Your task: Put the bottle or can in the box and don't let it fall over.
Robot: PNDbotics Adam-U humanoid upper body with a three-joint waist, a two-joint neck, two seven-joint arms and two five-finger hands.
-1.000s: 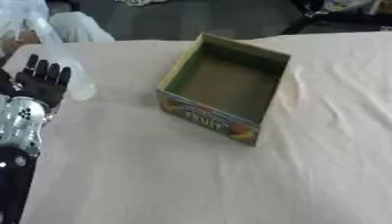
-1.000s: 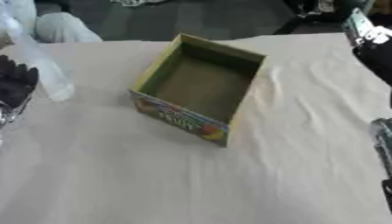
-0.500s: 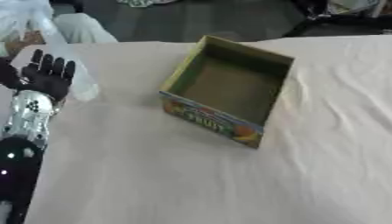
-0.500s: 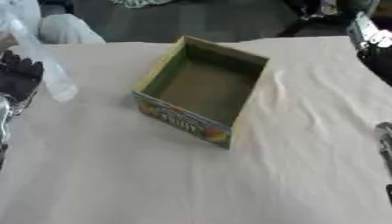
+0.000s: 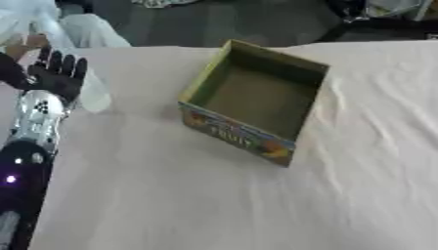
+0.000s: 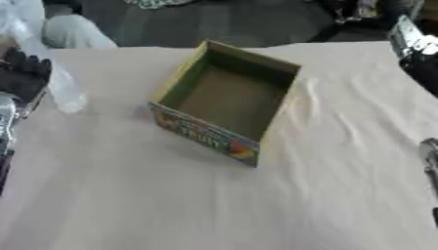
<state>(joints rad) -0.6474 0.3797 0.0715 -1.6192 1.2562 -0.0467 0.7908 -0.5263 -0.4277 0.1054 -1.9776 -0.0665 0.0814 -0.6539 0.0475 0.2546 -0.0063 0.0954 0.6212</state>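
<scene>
A clear plastic bottle point(image 5: 89, 93) stands at the table's far left, hard to make out against the cloth. My left hand point(image 5: 56, 74) is black, with its fingers straight and pointing away from me. It sits just left of the bottle and partly in front of it, holding nothing. An open cardboard box point(image 5: 256, 100) with a colourful fruit print on its near wall stands mid-table, askew and with nothing inside. A silver and black part of my right arm point(image 6: 428, 155) shows only at the right edge of the right eye view.
A wrinkled cream cloth point(image 5: 171, 205) covers the table. White and clear plastic bags point(image 5: 81, 29) lie beyond the far left corner. Dark floor and dark equipment point(image 6: 412, 41) lie past the far edge.
My left hand has edged forward a little alongside the bottle. The box has stayed where it was.
</scene>
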